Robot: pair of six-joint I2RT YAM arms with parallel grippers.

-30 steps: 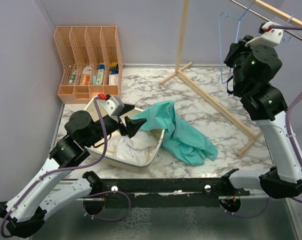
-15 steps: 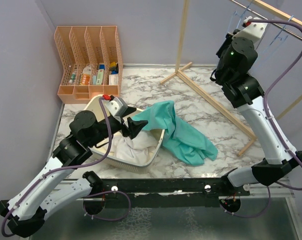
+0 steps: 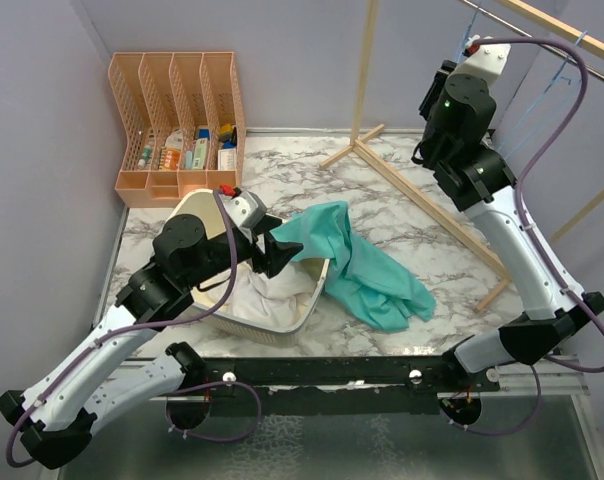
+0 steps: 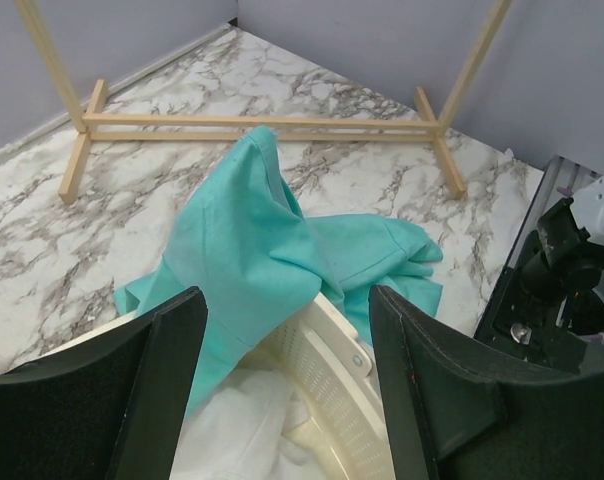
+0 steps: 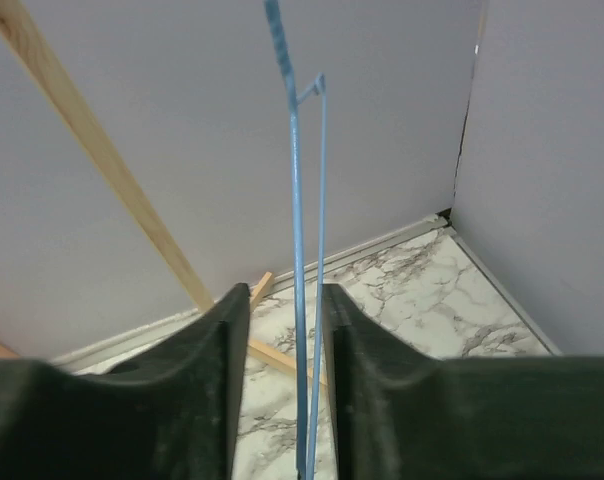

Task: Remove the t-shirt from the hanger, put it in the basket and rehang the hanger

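The teal t-shirt (image 3: 367,270) lies crumpled on the marble table, with one end draped over the rim of the white basket (image 3: 287,322). It also shows in the left wrist view (image 4: 252,230). My left gripper (image 3: 280,250) is open and empty just above that rim (image 4: 332,350), close to the shirt. My right gripper (image 3: 452,75) is raised by the rack's top rail. A bare blue wire hanger (image 5: 297,250) runs between its narrowly parted fingers, unclamped. Only a bit of the hanger (image 3: 472,45) shows in the top view.
A white cloth (image 3: 267,292) lies in the basket. The wooden garment rack has an upright post (image 3: 364,70) and floor bars (image 3: 432,212) across the back right. A peach desk organiser (image 3: 177,95) with small items stands at the back left. Walls close in on three sides.
My right arm swung left and down, and the blue hanger now sits between its fingers. My left gripper edged right towards the shirt on the basket rim. The shirt has not moved.
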